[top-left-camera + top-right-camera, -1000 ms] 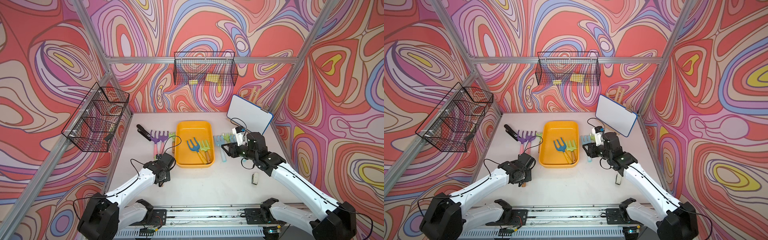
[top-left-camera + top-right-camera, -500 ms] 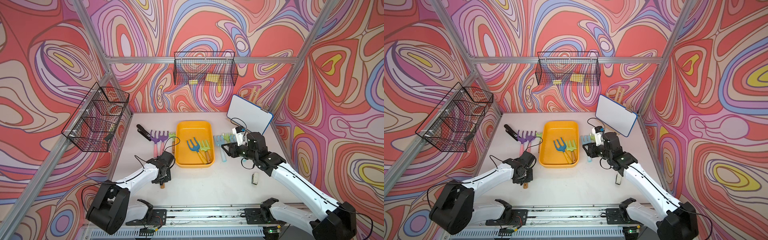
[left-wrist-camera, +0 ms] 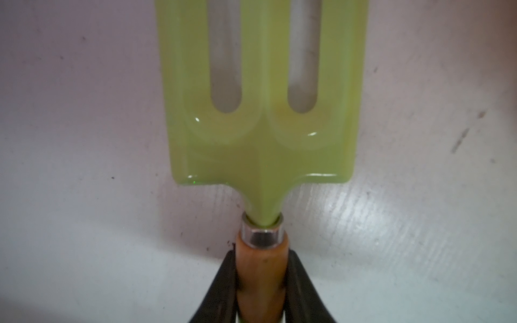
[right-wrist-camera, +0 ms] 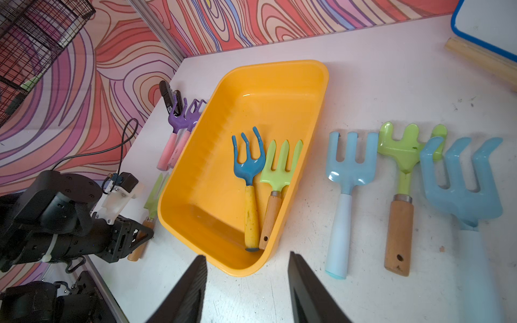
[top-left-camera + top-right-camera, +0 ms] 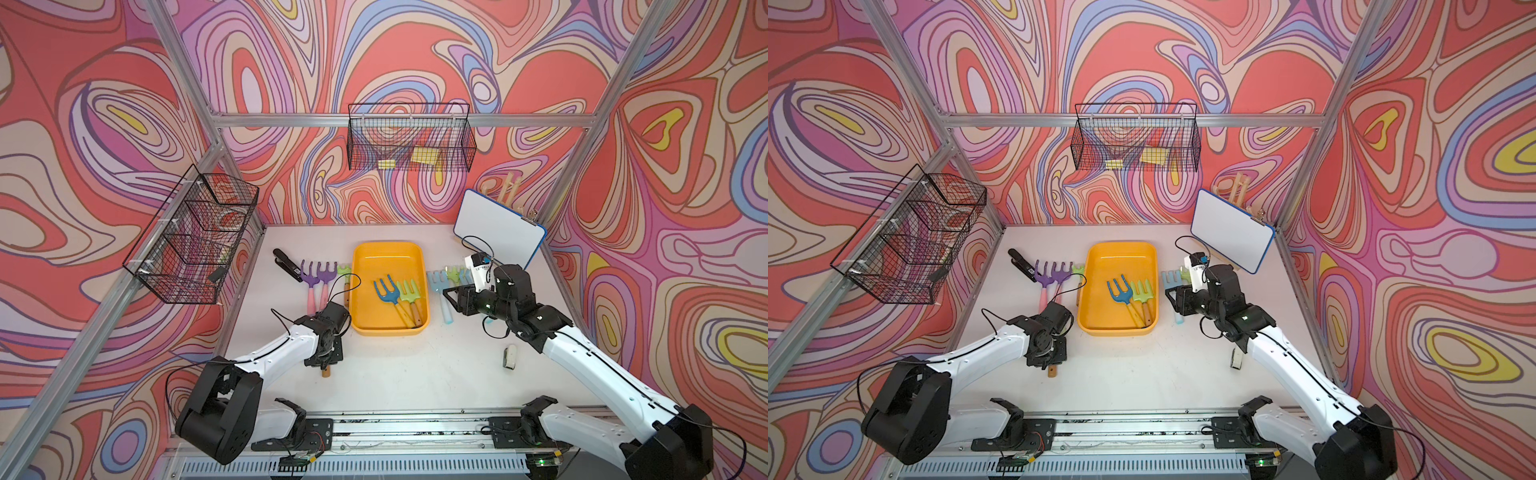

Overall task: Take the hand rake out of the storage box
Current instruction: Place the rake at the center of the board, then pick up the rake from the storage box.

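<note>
The storage box (image 5: 388, 257) (image 5: 1119, 257) (image 4: 268, 92) is a shallow yellow-orange tray at mid-table. Two hand rakes lie in it: a blue one with a yellow handle (image 5: 388, 293) (image 4: 247, 162) and a green one with a wooden handle (image 5: 409, 293) (image 4: 281, 165). Left of the box, my left gripper (image 5: 326, 359) (image 5: 1052, 361) (image 3: 261, 279) is shut on the wooden handle of another green hand rake (image 3: 260, 112) (image 4: 152, 198), which lies flat on the table. My right gripper (image 5: 451, 299) (image 5: 1173, 301) (image 4: 247, 260) hangs open and empty just right of the box's near corner.
More rakes lie on the table: light blue (image 5: 438, 282) and green (image 5: 455, 274) right of the box, two purple ones (image 5: 318, 274) and a green one (image 5: 344, 270) left of it. A black stapler (image 5: 286, 264), a whiteboard (image 5: 498, 226), wire baskets (image 5: 409, 143) (image 5: 195, 237) and a small white object (image 5: 510, 356) are around.
The left arm has folded lower and its gripper has sunk a little with the green rake, whose handle end now shows on the table. The right arm has not moved.
</note>
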Controlling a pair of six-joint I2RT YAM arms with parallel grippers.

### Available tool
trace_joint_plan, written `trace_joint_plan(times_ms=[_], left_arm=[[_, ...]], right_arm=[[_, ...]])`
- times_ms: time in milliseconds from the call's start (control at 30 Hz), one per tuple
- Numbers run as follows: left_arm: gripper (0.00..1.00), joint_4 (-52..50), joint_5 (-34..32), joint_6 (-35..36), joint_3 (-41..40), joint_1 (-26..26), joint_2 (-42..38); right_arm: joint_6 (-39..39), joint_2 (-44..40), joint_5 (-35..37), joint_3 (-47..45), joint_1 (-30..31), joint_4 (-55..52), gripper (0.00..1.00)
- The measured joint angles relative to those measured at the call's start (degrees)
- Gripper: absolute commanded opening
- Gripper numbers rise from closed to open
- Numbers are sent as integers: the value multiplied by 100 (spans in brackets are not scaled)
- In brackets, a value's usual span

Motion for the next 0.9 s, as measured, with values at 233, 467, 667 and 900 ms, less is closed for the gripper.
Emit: trace_joint_plan(times_ms=[233,467,667,900], left_arm=[[58,13,-11,44,15,-7,-472],[58,-24,-118,160,420,-109,-1246],[54,258,-131,304,664,-162,-1676],[52,1108,-4,544,621,-164,-1725]], right_arm=[[0,120,66,0,-2,17,52],[-11,662,214,28,0,42,57],[-26,1325,240,518,0,-144,61],[-431,3023,575,2240,542,-992,62]])
